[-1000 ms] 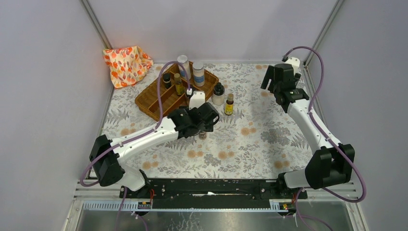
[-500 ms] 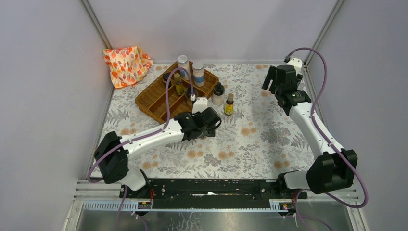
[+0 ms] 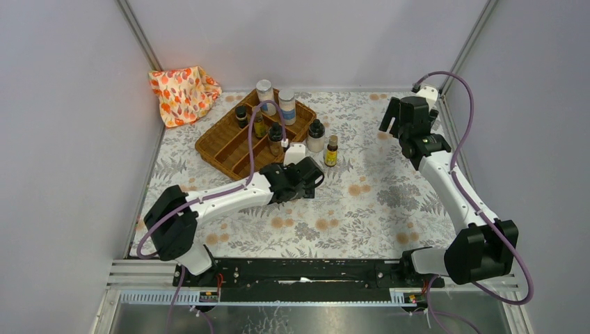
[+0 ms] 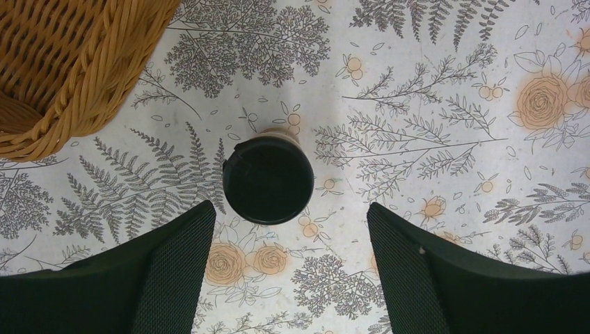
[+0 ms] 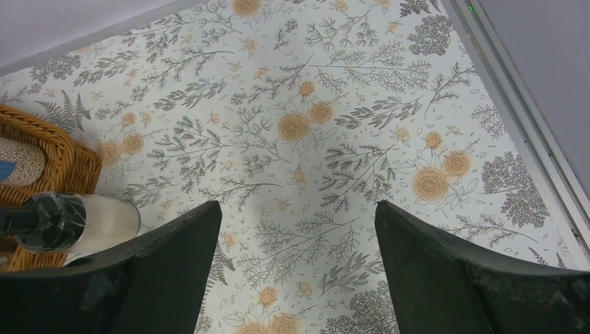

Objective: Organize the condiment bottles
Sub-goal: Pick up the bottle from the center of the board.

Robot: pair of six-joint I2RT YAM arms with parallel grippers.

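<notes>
A small black-capped bottle (image 4: pixel 268 179) stands on the floral tablecloth, seen from straight above. My left gripper (image 4: pixel 291 233) hangs open over it, its fingertips just short of the cap, one on each side. From above, the left gripper (image 3: pixel 306 181) hides this bottle. In the wicker tray (image 3: pixel 222 142) stand two tall white-filled jars (image 3: pixel 265 94) (image 3: pixel 286 106), a slim yellow bottle (image 3: pixel 259 126) and two dark-capped bottles (image 3: pixel 241 115) (image 3: pixel 276 132). Right of the tray stand a black-capped white jar (image 3: pixel 316 136) and a yellow bottle (image 3: pixel 332 151). My right gripper (image 3: pixel 405 117) is open and holds nothing.
An orange-patterned cloth (image 3: pixel 182 92) lies bunched in the back left corner. The tray's corner (image 4: pixel 62 76) is just left of the small bottle. In the right wrist view the white jar (image 5: pixel 76 221) and the tray's edge (image 5: pixel 52 149) sit at the left, and a metal rail (image 5: pixel 529 132) runs along the right.
My left gripper has moved down toward the table, and now covers the small bottle from above. Its jaws have narrowed a little. The right gripper has barely shifted.
</notes>
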